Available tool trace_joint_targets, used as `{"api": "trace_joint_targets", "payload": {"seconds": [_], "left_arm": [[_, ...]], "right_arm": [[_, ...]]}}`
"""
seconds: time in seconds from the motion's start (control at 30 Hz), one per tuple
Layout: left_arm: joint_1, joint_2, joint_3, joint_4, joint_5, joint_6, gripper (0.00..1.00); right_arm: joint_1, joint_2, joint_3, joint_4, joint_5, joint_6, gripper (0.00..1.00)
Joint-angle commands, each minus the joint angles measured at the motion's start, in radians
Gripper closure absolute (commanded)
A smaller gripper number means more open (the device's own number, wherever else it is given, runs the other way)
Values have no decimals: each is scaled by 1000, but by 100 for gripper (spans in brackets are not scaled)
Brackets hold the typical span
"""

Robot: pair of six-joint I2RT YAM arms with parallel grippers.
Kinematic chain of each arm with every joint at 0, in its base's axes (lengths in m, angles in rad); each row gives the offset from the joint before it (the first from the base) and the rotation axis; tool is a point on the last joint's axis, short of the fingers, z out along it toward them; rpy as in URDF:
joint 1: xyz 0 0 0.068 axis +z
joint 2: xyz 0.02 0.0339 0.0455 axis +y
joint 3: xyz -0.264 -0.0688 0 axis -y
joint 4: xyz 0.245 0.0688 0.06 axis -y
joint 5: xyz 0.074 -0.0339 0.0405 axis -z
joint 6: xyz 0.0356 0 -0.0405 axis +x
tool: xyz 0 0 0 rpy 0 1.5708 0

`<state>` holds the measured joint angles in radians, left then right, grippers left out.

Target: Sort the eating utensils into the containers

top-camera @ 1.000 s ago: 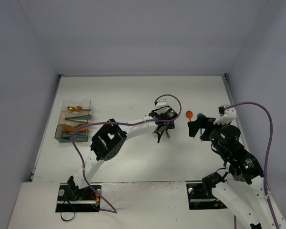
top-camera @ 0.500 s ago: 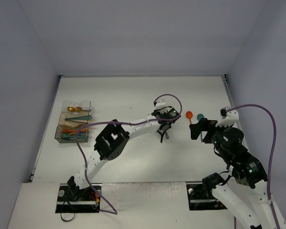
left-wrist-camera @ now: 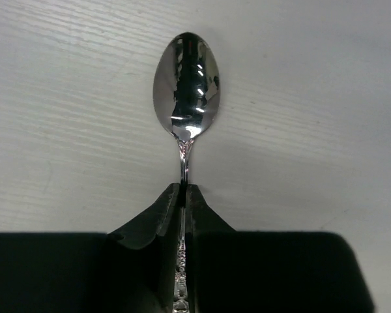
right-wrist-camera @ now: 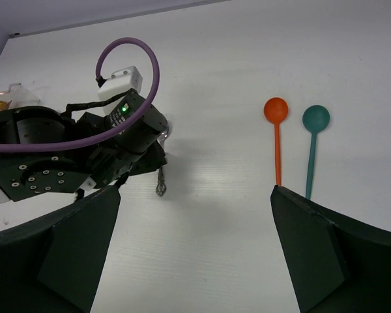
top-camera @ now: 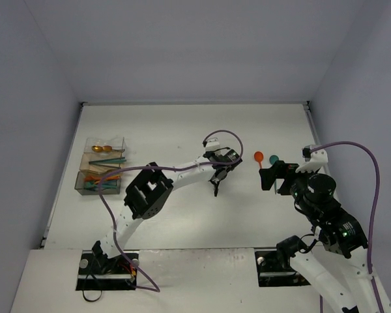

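Left gripper [left-wrist-camera: 184,189] is shut tight on the silver spoon [left-wrist-camera: 186,85], gripping its neck with the bowl forward, seemingly for the carry to the container [top-camera: 119,143] far left across open table [top-camera: 182,130]. Rightward, the right gripper [right-wrist-camera: 195,254] hangs wide open and empty, just short of the orange spoon [right-wrist-camera: 276,140] and teal spoon [right-wrist-camera: 313,140], which lie near the table's right edge.

Slim shiny silver metal spoon [left-wrist-camera: 186,88], pinched by its patterned handle in the left gripper [left-wrist-camera: 183,192], bowl pointing away. Orange plastic spoon [right-wrist-camera: 276,130] and teal plastic spoon [right-wrist-camera: 313,137], flat and parallel, just ahead of the right gripper [right-wrist-camera: 195,192]. Clear compartmented plastic box [top-camera: 91,141] with orange, teal and gold utensils [top-camera: 104,171], well left of the left gripper.
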<state>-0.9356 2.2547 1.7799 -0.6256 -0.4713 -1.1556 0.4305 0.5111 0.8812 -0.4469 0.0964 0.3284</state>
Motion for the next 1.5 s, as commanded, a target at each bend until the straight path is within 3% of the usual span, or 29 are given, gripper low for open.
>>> {"api": "trace_joint_targets", "payload": {"seconds": [0.0,0.33,0.6,0.7,0.83,1.1,1.47], "left_arm": [[42,-44,-110,-156,61,37,100],[139,-412,-210,-160,48,73,100],[340,-683,-258,-171,109,68,100],[480,-736,-273,-177,152,68,100],[685,-757,-277,-175,256,57,100],[988,-655,-205,-172,449,40,100],[1110,-462,-141,-172,583,-4,100]], "right_arm": [[-6,24,46,47,-13,-17,1],[-2,44,78,47,-50,-41,0],[19,61,94,48,-53,-51,0],[30,68,96,49,-49,-54,0],[40,83,99,50,-46,-55,0],[70,107,127,49,13,-85,0],[95,111,137,48,81,-134,0]]}}
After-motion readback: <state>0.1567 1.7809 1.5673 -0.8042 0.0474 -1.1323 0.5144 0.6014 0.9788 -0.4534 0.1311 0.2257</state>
